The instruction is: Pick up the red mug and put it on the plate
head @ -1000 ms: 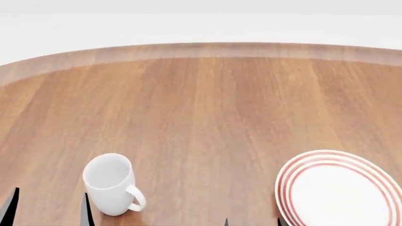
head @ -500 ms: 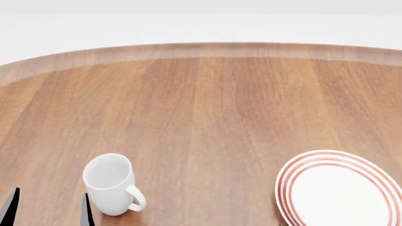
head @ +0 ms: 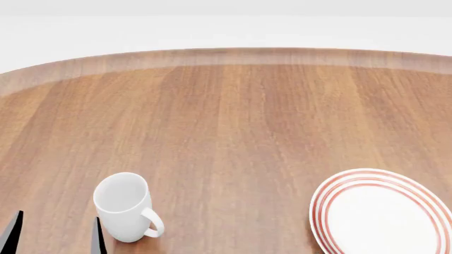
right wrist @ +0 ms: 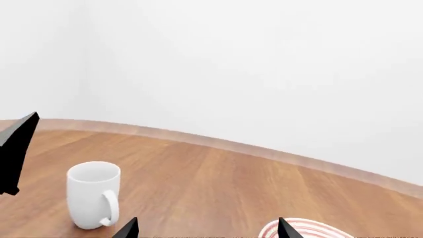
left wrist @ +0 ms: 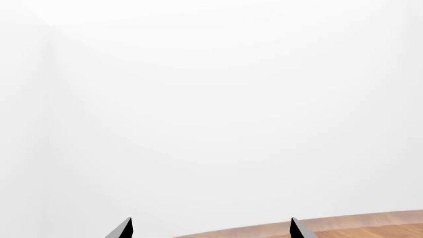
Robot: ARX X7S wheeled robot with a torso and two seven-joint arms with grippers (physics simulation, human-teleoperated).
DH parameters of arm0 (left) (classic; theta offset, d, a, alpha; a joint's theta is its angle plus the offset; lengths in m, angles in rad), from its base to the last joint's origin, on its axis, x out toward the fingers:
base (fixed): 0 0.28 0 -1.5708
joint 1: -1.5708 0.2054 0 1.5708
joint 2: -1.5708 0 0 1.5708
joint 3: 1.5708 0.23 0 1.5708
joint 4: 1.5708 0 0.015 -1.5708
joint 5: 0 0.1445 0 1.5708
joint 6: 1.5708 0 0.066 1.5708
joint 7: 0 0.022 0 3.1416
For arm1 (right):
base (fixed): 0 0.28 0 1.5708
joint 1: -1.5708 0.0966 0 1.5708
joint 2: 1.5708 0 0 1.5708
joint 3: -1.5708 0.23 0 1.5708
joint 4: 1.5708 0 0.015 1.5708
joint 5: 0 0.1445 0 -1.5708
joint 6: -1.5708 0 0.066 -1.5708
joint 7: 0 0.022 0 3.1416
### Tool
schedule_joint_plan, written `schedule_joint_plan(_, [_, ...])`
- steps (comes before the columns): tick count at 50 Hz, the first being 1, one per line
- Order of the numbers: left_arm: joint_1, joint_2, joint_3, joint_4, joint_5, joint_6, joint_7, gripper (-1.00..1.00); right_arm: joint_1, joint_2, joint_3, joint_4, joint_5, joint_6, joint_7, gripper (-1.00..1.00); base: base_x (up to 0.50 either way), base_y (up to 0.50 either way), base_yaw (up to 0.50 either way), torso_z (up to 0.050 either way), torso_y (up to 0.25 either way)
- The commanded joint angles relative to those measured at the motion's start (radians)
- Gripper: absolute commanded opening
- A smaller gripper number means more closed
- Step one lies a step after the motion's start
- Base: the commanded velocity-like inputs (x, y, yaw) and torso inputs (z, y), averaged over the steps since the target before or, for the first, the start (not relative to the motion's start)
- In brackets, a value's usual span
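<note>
Head view: round wooden table (head: pixel 233 121) fills the field, its far edge curving across the top against a pale wall. The plate (head: pixel 381 214) — white, red concentric rings at the rim — lies flat at about 4 o'clock of the view, cut off by the lower and right borders. A plain white mug (head: pixel 126 207) stands upright at about 7 o'clock, well apart from the plate, handle turned toward the plate side and the near edge. The red mug does not show in any of the three views.

Left gripper (head: pixel 55 235): two dark fingertips rise from the lower border at 7–8 o'clock, set apart, nothing between them; the inner tip stands just beside the white mug's base. In the left wrist view the tips of the left gripper (left wrist: pixel 210 229) are likewise spread and empty, facing blank wall and a sliver of table edge.

Right gripper (right wrist: pixel 206 229) — seen only in its own wrist view: two tips spread, nothing held. Beyond them, the white mug (right wrist: pixel 94 194) and the plate's rim (right wrist: pixel 300 230).
</note>
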Motion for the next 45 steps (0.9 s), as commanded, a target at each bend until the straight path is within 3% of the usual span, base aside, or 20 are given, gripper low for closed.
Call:
schedule_joint_plan(1, [-0.001, -0.002, 0.004, 0.0, 0.0, 0.0, -0.003, 1.0, -0.119, 0.033, 0.018, 0.046, -0.022, -0.176, 0.034, 1.0, 0.0, 0.0, 0.0, 0.0, 0.0])
schedule_joint_plan(45, [-0.004, -0.01, 0.016, 0.001, 0.0, -0.003, -0.014, 1.0, -0.138, -0.018, -0.094, 0.415, -0.082, -0.44, 0.033, 1.0, 0.0, 0.0, 0.0, 0.0, 0.0])
